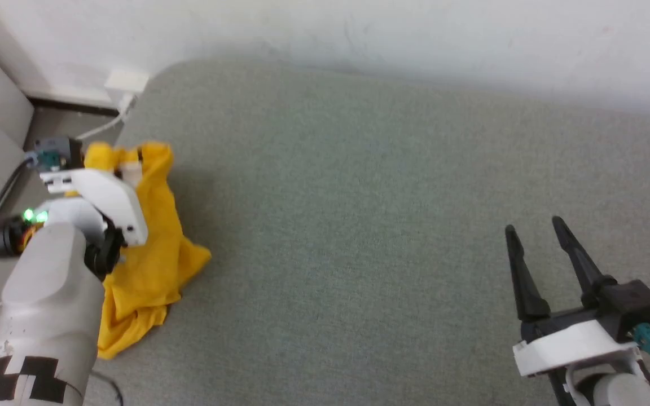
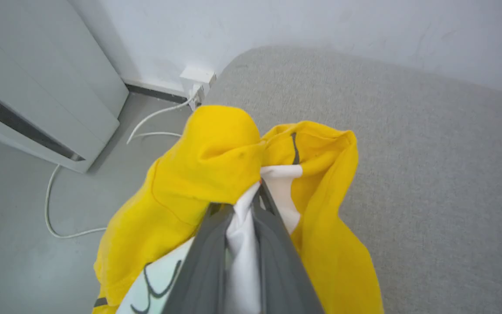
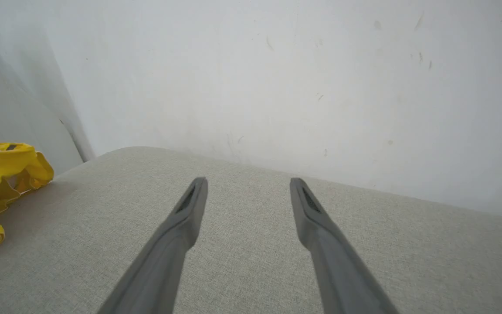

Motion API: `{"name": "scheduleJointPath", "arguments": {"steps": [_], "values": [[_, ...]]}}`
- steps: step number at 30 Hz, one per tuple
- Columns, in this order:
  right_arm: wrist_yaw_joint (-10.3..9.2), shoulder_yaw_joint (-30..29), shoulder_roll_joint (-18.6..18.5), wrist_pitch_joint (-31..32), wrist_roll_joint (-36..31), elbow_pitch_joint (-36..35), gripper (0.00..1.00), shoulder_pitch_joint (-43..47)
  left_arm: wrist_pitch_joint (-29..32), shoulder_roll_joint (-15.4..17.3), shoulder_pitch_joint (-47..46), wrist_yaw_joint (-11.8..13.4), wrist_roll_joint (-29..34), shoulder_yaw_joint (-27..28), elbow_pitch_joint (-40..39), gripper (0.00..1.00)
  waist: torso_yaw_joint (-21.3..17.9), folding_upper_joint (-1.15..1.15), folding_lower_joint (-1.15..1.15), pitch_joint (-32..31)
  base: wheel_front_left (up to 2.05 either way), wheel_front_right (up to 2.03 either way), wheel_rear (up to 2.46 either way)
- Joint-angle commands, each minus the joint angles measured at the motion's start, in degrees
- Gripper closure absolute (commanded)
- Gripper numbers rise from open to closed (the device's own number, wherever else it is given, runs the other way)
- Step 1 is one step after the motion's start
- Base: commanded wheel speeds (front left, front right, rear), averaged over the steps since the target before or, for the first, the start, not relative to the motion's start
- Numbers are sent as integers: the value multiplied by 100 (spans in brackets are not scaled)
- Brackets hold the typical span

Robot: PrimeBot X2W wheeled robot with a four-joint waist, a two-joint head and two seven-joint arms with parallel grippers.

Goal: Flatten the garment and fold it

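At nine o'clock on the grey fabric-covered surface [image 1: 359, 225], a crumpled bright yellow cloth T-shirt [image 1: 150, 265], clamped between the fingers of the left gripper [image 2: 259, 187]; at four o'clock, the right gripper [image 1: 534, 224], fingers apart, holding nothing.

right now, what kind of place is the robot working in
Probably a plain indoor workroom or lab corner: a grey fabric-covered table, shirt at its left edge, stands by a bare white wall, and a wall socket with a white cable sits above a grey floor.
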Motion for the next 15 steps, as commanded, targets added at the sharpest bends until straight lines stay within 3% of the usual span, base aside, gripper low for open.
{"name": "scheduleJointPath", "arguments": {"steps": [1, 7, 15], "values": [[-12, -60, 10, -37, 36, 17, 0, 70, -172, -9, -114, 37, 70, -51, -140, 100, 10, 0, -1, -349, 0, 0, 0], [-12, -321, 17, -51, 191, 47, 0, 281, -1221, -87, 168, 224, 286, -189, -1212, 100, -346, 0, -1, -713, 0, 0, 0], [-12, -533, 18, 69, 166, -60, 0, 419, -1616, -575, 890, 325, 301, -498, -2798, 100, -1342, 0, -1, -877, 0, 0, 0]]}}
